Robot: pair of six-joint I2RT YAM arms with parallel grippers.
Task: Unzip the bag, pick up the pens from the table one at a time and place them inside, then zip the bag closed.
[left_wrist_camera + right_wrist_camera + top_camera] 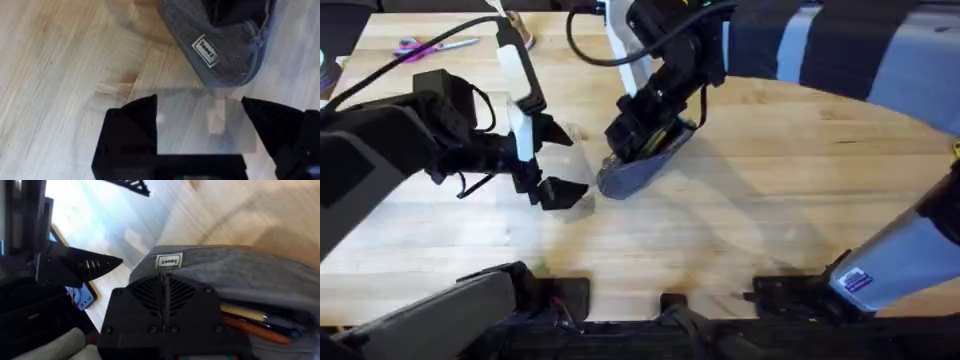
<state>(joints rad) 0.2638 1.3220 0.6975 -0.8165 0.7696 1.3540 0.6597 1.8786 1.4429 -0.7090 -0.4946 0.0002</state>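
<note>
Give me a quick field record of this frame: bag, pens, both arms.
bag: grey pouch on the table, open, white label facing the left arm
pens: orange and pale sticks lying inside the bag
left gripper: fingers open, empty, just beside the bag
right gripper: down at the bag's opening; grip unclear
other: pink-handled scissors at the far left edge

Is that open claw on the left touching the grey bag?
Apart. The left wrist view shows bare table between the open left gripper and the bag.

Both arms black, blocky links, black cables looping. Left arm carries a white segment. Right pincer shows a ribbed vent.
</note>
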